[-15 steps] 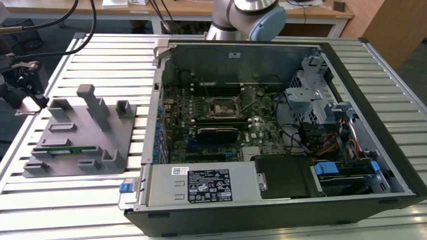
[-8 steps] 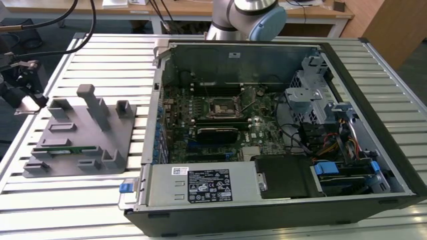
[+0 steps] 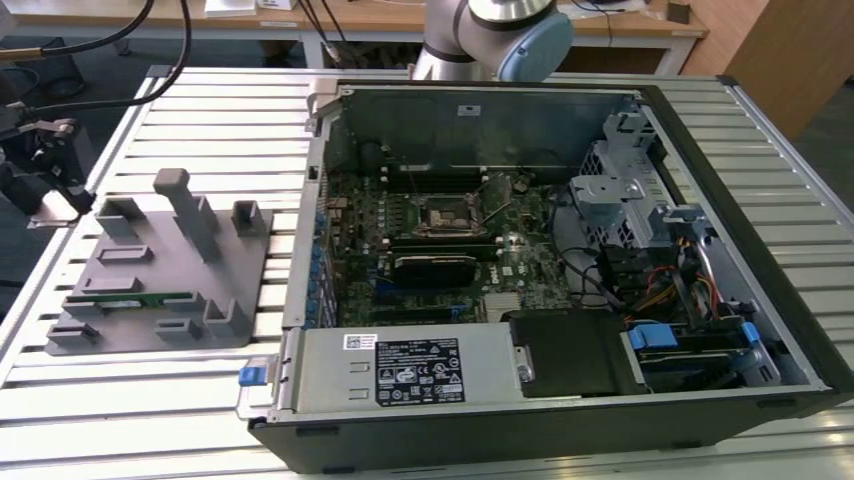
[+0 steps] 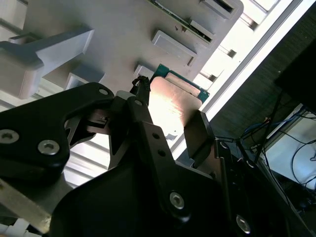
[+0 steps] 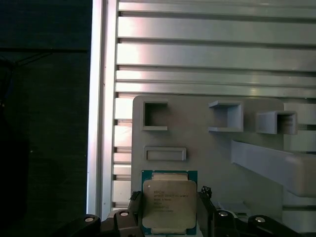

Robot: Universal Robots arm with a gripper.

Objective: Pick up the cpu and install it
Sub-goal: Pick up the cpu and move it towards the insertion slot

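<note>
This is a robotics lab or workshop set up for computer assembly. An open computer case (image 3: 534, 120) lies on its side on a slatted aluminium tabletop (image 3: 147, 410), with its motherboard (image 3: 441, 215) bare. Just behind the case rises a robot arm (image 3: 487, 35). Beside the case, on the exterior view's left, lies a grey fixture plate (image 3: 154, 285) with moulded part holders, and the gripper (image 5: 170, 193) there clamps a cpu (image 5: 169, 203). Farther behind the case stand wooden desks (image 3: 360, 20) on a dark floor (image 3: 80, 55), and black cables (image 3: 187, 40) hang near them.
</note>
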